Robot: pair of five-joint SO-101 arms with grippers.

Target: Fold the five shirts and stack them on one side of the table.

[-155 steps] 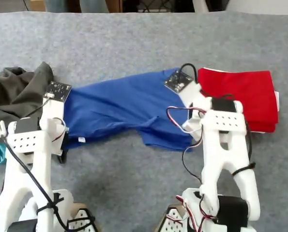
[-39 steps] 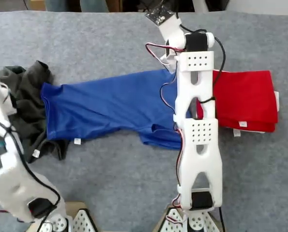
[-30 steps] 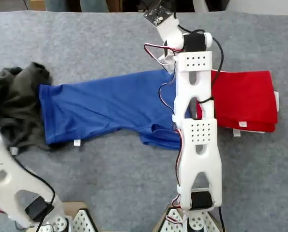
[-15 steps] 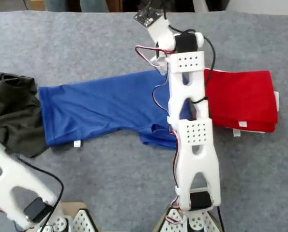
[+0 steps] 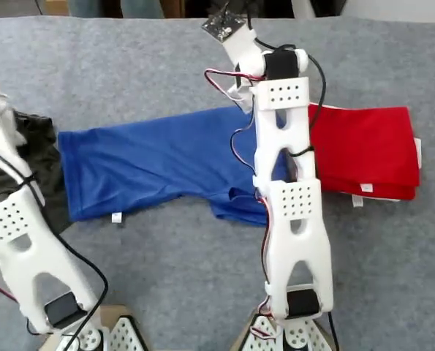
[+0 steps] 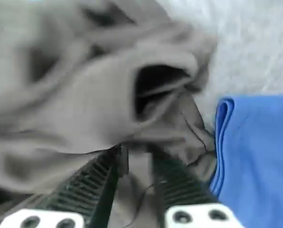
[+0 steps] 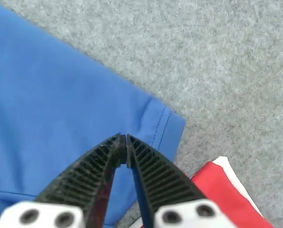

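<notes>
Blue shirt flat mid-bench, first fold already made.

At the left edge of the bench [image 5: 202, 278], my left end effector [image 6: 135, 159] is opening over a bunch of the grey shirt [image 6: 74, 104]. The blue shirt [image 5: 151, 164] lies across the middle, and the folded red shirt [image 5: 367, 150] sits by the right edge. Farther out, my right end effector [image 7: 126, 142] hangs closed and empty over the blue shirt's far right corner. I'd open it, pinch that hem cleanly and fold without dragging the red one. My right arm hides where blue meets red.
</notes>
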